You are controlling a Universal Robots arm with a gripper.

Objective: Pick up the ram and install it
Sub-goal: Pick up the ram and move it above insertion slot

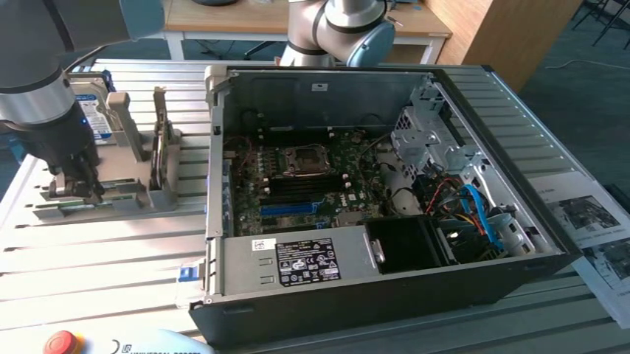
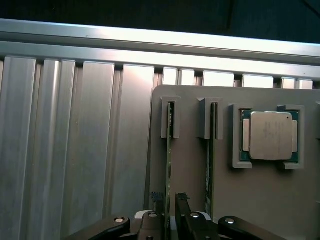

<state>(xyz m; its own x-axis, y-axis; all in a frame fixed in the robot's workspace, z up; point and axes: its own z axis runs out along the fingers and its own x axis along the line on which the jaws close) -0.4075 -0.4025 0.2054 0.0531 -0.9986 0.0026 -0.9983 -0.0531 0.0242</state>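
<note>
down at the exterior view's left, the arm stands upright over a grey plastic parts holder (image 1: pixel 128 198) on the ribbed aluminium tabletop (image 1: pixel 99 258), and the claw (image 1: pixel 77 192) is low, right down on that holder. just behind it, in the upper left of the exterior view, stands a boxy silver hard drive with a blue-white label (image 1: pixel 96 110).

over to the wrist view: the claw (image 2: pixel 169 201) sits over the edge of the grey holder (image 2: pixel 189 165), and here's the ram (image 2: pixel 169 160), the long thin green circuit-board stick, seen edge-on, standing in one of two narrow slots. the dark fingers (image 2: pixel 157 200) stand one on each side of that thin edge, partly open, a slim gap on each side, so the stick is between them but not clamped and it is not lifted; it sits in its slot. a second thin green stick (image 2: pixel 210 165) stands in the neighbouring slot, parallel and apart. beyond that one, a small square silver cpu chip (image 2: pixel 270 136) lies flat in its own framed recess on the same holder.

back in the exterior view, the open black computer case (image 1: pixel 374 302) takes the middle of the frame, well apart from the claw, its green motherboard (image 1: pixel 305 184) exposed. printed paper sheets (image 1: pixel 591 214) lie at the exterior view's right, and a red round button (image 1: pixel 62 344) peeks in at the lower left.
</note>
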